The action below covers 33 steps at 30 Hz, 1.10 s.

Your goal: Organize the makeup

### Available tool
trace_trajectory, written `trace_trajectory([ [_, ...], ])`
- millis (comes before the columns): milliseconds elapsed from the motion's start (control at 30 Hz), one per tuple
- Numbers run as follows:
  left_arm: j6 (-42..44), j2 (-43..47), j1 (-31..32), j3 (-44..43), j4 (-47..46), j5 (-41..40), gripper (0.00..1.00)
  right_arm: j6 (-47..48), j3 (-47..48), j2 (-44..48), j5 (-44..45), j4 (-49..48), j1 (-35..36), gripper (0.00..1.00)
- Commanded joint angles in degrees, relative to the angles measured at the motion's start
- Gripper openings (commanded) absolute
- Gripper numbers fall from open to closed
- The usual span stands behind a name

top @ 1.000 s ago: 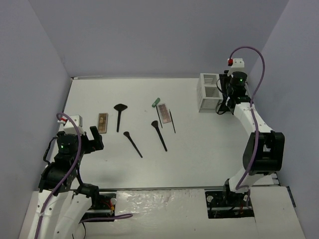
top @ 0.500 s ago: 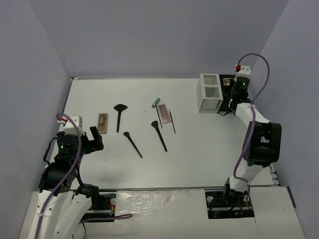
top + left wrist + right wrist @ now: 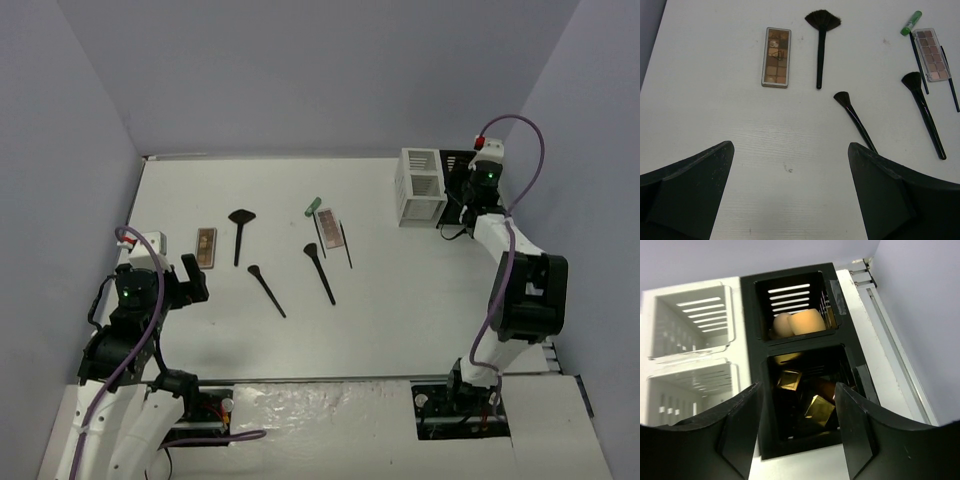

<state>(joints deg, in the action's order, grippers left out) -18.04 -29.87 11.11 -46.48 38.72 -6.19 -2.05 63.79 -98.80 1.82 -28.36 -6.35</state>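
Makeup lies loose on the table: a brown palette [image 3: 776,56], a fan brush [image 3: 821,40], two black brushes [image 3: 855,120] [image 3: 925,112], a pink palette [image 3: 932,54] and a green tube [image 3: 910,23]. My left gripper [image 3: 791,147] hangs open over bare table near the left edge, short of all of them. My right gripper [image 3: 797,387] is open above the near compartment of the black organizer [image 3: 752,340]. Gold-coloured cosmetics [image 3: 819,410] lie inside that compartment, below the fingers. Beige sponges [image 3: 800,322] sit in the far compartment.
A white slatted organizer [image 3: 690,340] stands against the black one's left side, at the table's far right [image 3: 420,186]. Thin black pencils [image 3: 345,243] lie beside the pink palette. Walls close in the table on three sides.
My right arm has come down lower over the black organizer, and its jaws have spread. The left arm has not moved.
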Motion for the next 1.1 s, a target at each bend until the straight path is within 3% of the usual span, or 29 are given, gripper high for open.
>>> trace_trajectory([
  [0, 0.1, -2.2, -0.6, -1.1, -3.3, 1.0, 0.97, -3.7, -0.8, 12.6, -1.2, -3.3, 0.4, 0.57],
  [200, 0.0, -9.0, -0.4, -3.1, -6.8, 6.3, 0.97, -9.9, -3.2, 24.7, -5.6, 6.2, 0.5, 0.64],
  [367, 0.5, -24.7, 0.9, -12.2, -8.9, 12.5, 0.97, -15.4, -8.2, 33.0, -12.9, 10.5, 0.5, 0.84],
  [500, 1.6, -40.2, 3.1, -21.0, -10.0, 14.6, 0.97, -17.3, -12.7, 40.5, -16.4, 11.1, 0.5, 0.94],
  [767, 1.8, -68.2, 7.3, -43.2, -10.2, 15.7, 0.95, -18.1, -19.1, 51.3, -18.3, 12.6, 0.5, 0.95],
  [1067, 3.3, -93.1, 11.8, -65.2, -13.3, 17.0, 0.79, -18.5, -24.0, 52.4, -20.6, 12.8, 3.1, 0.95],
])
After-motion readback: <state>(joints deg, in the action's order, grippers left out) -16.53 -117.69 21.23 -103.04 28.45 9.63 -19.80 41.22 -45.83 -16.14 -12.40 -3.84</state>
